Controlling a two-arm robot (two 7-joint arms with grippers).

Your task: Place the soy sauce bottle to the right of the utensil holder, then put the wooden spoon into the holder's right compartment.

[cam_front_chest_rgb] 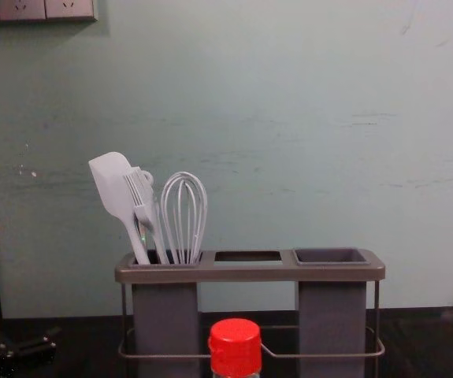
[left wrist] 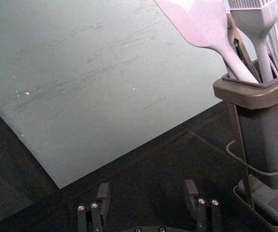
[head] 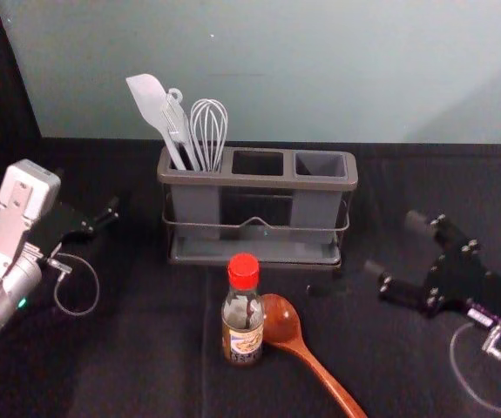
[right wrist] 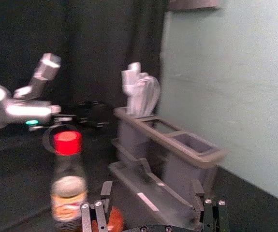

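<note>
The soy sauce bottle (head: 243,318), red-capped, stands upright in front of the utensil holder (head: 259,248). Just right of it, the wooden spoon (head: 282,320) lies on the table, its handle running toward the front right. White utensils fill the holder's left compartment; the middle and right compartments hold nothing visible. My right gripper (head: 396,246) is right of holder and spoon, pointing inward; in the right wrist view the right gripper (right wrist: 152,188) is open and empty. My left gripper (head: 109,213) is left of the holder; in the left wrist view the left gripper (left wrist: 147,189) is open and empty.
A pale wall (head: 320,70) rises behind the dark table (head: 145,348). The white spatula (cam_front_chest_rgb: 116,189), brush and whisk (cam_front_chest_rgb: 183,213) stick up above the holder's rim. Bare table lies between the holder and each gripper.
</note>
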